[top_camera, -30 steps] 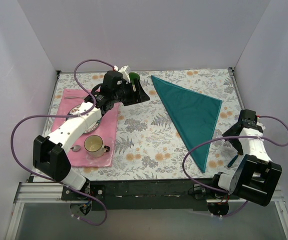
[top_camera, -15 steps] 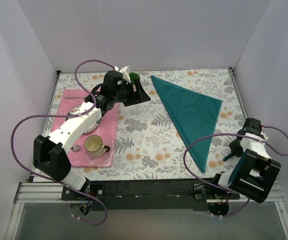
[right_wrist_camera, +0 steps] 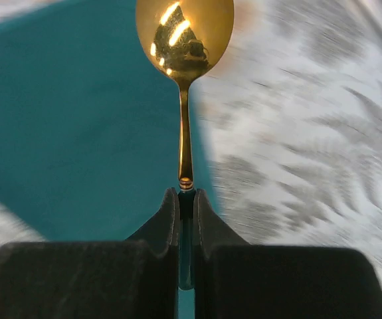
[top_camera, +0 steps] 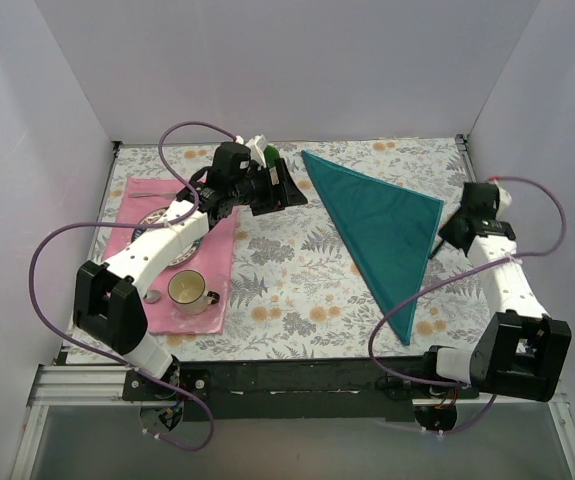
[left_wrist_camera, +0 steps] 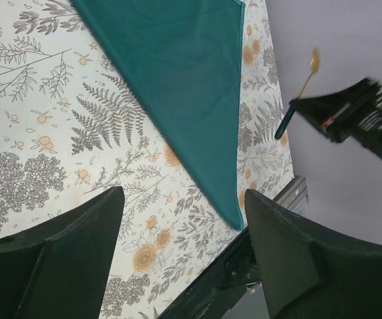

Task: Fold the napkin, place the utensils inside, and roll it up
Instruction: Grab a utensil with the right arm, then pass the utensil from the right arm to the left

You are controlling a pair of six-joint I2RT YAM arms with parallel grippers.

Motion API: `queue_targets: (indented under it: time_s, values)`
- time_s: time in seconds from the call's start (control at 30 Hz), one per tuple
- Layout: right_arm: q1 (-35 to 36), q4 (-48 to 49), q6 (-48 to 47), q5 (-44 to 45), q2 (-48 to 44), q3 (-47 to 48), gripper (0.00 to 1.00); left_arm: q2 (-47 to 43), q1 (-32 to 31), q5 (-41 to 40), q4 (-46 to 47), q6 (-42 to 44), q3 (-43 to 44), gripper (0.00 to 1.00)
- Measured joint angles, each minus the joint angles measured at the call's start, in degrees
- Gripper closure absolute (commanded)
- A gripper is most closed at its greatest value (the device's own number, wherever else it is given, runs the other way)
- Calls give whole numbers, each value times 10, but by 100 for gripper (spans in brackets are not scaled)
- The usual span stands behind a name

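The napkin (top_camera: 382, 228) lies folded into a teal triangle on the floral table, and shows too in the left wrist view (left_wrist_camera: 177, 86). My right gripper (right_wrist_camera: 186, 196) is shut on the dark green handle of a spoon (right_wrist_camera: 185, 40), whose gold bowl points away from the fingers. It hovers by the napkin's right corner (top_camera: 449, 236). The left wrist view shows that spoon (left_wrist_camera: 301, 90) held in the air against the wall. My left gripper (left_wrist_camera: 184, 196) is open with nothing between its fingers, and hangs above the table left of the napkin (top_camera: 292, 187).
A pink placemat (top_camera: 222, 250) at the left holds a mug (top_camera: 188, 290) and a plate (top_camera: 152, 220) partly under the left arm. A small utensil head (top_camera: 152, 296) lies beside the mug. White walls close in three sides.
My right gripper shut on the spoon near the table's right front edge, lifted it and carried it back toward the napkin's right corner. The left arm shifted slightly right.
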Motion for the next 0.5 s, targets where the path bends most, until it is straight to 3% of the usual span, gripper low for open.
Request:
queue_targets:
  time_s: [0.1, 0.23, 0.33, 0.5]
  values:
    - [133, 44, -18, -37, 5, 103, 99, 0, 5, 5, 5, -2, 0, 25]
    - [276, 138, -43, -154, 3, 132, 99, -8, 37, 33, 42, -13, -19, 24]
    - [336, 218, -36, -279, 4, 104, 99, -36, 87, 107, 119, -47, -86, 24]
    - [368, 372, 37, -494, 52, 49, 99, -47, 143, 222, 279, -130, -177, 27]
